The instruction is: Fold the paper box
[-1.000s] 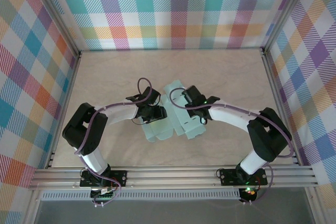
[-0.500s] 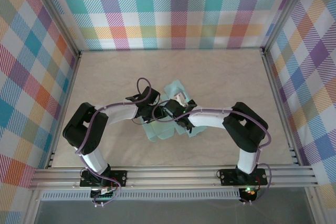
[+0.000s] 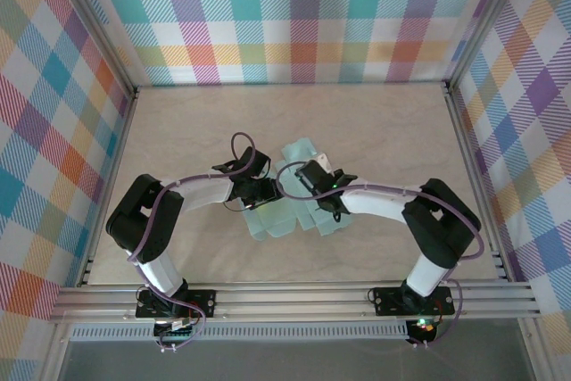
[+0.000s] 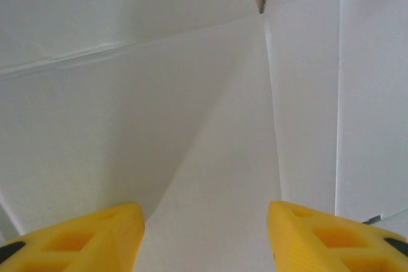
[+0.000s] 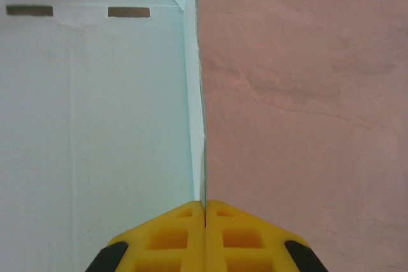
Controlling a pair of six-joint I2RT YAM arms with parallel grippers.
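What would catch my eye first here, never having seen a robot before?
The left arm and right arm curve inward and meet over a pale mint paper box, a cut-out sheet lying mid-table. The right claw has its yellow fingers pinched shut on a thin card edge, while the left claw hangs open close over the sheet. Bright plaid walls ring it all.

A pale, pink-beige table (image 3: 178,131) with faint marble-like veining carries a single item: a paper box (image 3: 270,224) of thin mint-blue card, spread out as a cut sheet near the middle of the surface, slightly toward the near edge. Its panels and flaps fan out at an angle to the table's sides, one flap reaching toward the far side. Two narrow slots (image 5: 129,11) are cut side by side in one panel, close to a fold line.
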